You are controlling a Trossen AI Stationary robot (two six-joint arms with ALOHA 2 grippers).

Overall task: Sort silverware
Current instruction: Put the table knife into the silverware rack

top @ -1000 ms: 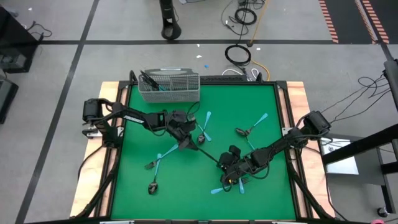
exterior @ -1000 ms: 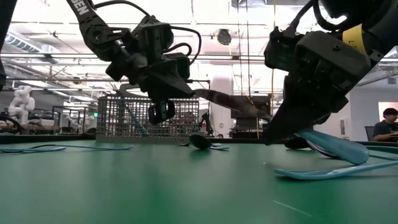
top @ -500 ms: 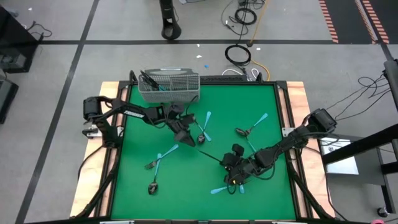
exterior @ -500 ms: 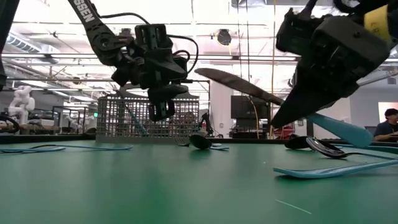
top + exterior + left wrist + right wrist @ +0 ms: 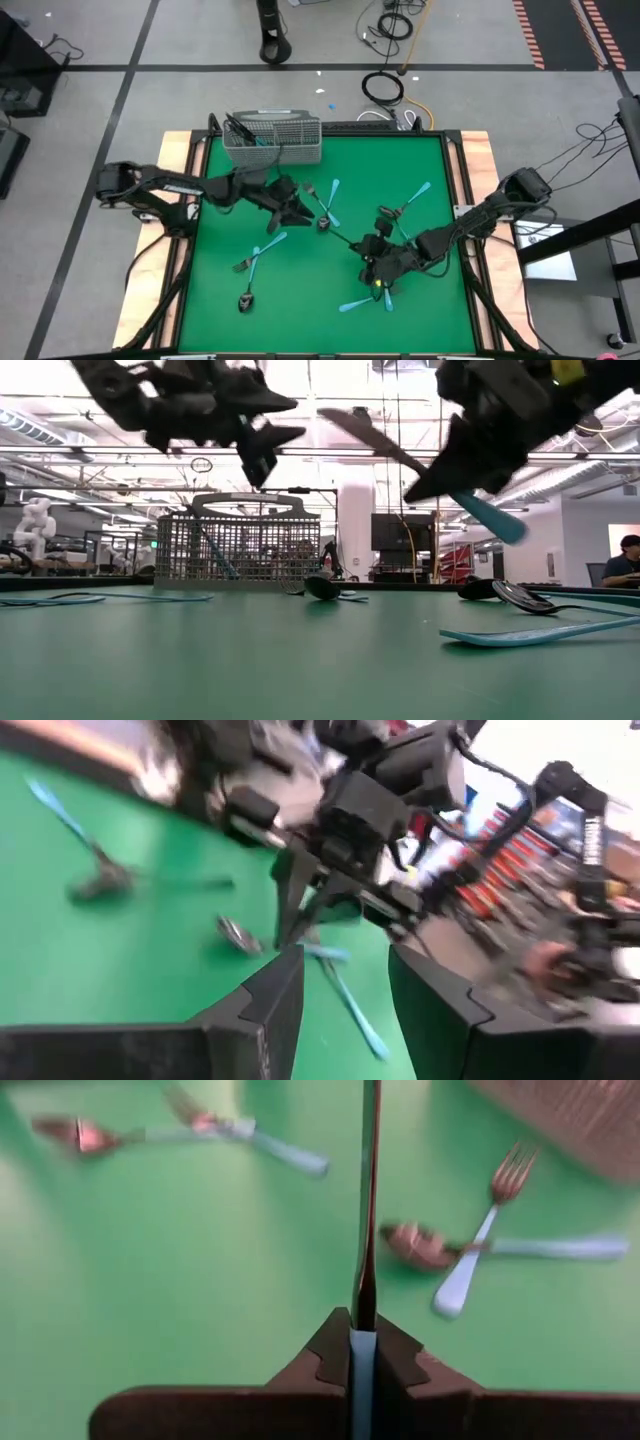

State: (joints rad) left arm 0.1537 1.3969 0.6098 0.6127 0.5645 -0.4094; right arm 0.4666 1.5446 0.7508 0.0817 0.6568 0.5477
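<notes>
My right gripper is above the table's right middle, shut on a utensil with a light blue handle and a dark metal end. It looks like a knife. My left gripper is open and empty, raised above the table's middle, a little way from the utensil's metal tip. Forks and spoons lie flat on the green mat. The grey wire-mesh basket stands at the far edge with some pieces in it. My right gripper pinches the utensil's blue handle between its two fingers, close to where the metal part starts. The utensil runs along the fingers and sticks straight out ahead, toward the far left. The handle's free end sticks out behind. The utensil is lifted clear and tilted, metal end highest.
The mat has a raised dark frame and wooden borders. Crossed pairs of silverware lie below and ahead of the right gripper. A person sits in the room beyond the table.
My right gripper has risen and gone a little toward the far edge with the utensil, which is now well clear of the mat. My left gripper has risen and drawn back toward the table's far left, away from the utensil's metal end.
</notes>
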